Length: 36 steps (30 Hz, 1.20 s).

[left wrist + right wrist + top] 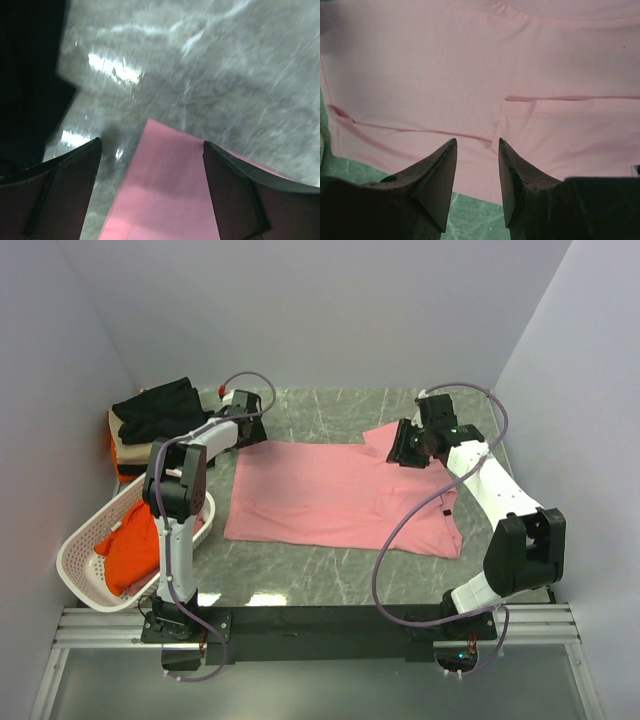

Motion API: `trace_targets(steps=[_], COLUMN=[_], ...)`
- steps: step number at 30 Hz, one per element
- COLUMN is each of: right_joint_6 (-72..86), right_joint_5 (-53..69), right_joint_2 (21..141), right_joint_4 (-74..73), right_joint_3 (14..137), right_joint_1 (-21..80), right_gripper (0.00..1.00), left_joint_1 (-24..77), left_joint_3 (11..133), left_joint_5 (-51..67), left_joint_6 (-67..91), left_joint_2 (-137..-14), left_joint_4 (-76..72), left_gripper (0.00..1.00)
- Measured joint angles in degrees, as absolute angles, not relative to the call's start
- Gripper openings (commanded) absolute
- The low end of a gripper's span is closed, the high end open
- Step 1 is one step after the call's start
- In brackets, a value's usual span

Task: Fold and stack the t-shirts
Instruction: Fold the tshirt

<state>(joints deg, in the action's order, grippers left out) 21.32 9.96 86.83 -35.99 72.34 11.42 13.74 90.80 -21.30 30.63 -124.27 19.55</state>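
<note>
A light pink t-shirt point(340, 495) lies spread flat on the marble table. My left gripper point(252, 430) is open just above its far left corner, which shows between the jaws in the left wrist view point(160, 190). My right gripper point(402, 452) is open and empty over the shirt's far right sleeve; the pink cloth point(470, 75) fills the right wrist view. A black shirt point(155, 408) lies on a beige one point(122, 448) at the far left. An orange-red shirt point(132, 545) lies in the basket.
A white perforated basket point(85, 540) stands at the left near edge, beside the left arm. The grey-green marble table point(330, 410) shows behind the pink shirt. Grey walls close in on three sides.
</note>
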Motion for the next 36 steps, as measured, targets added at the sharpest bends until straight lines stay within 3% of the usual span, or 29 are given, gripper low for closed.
trace_targets(steps=[13, 21, 25, 32, 35, 36], right_joint_6=[21.1, 21.1, 20.8, 19.2, 18.2, 17.9], right_joint_5=[11.6, 11.7, 11.8, 12.3, 12.5, 12.5], right_joint_2=[86.8, 86.8, 88.0, 98.7, 104.2, 106.0], right_joint_4=[-35.2, -35.1, -35.2, -35.8, -36.4, -36.1], right_joint_3=[70.9, 70.9, 71.5, 82.3, 88.7, 90.8], right_joint_1=[11.4, 11.4, 11.2, 8.7, 7.0, 6.3], right_gripper=[0.46, 0.46, 0.46, 0.46, 0.46, 0.46], left_joint_1=[12.5, 12.5, 12.5, 12.5, 12.5, 12.5], left_joint_3=[93.1, 93.1, 93.4, 93.9, 93.9, 93.9], left_joint_5=[-20.6, -19.4, -19.4, -19.3, -19.3, -19.3], left_joint_6=[29.6, 29.5, 29.4, 29.4, 29.4, 29.4], left_joint_2=[-125.5, -125.5, -125.9, -126.7, -126.7, -126.7], left_joint_4=[18.9, 18.7, 18.8, 18.6, 18.6, 18.5], left_gripper=[0.62, 0.38, 0.31, 0.22, 0.15, 0.07])
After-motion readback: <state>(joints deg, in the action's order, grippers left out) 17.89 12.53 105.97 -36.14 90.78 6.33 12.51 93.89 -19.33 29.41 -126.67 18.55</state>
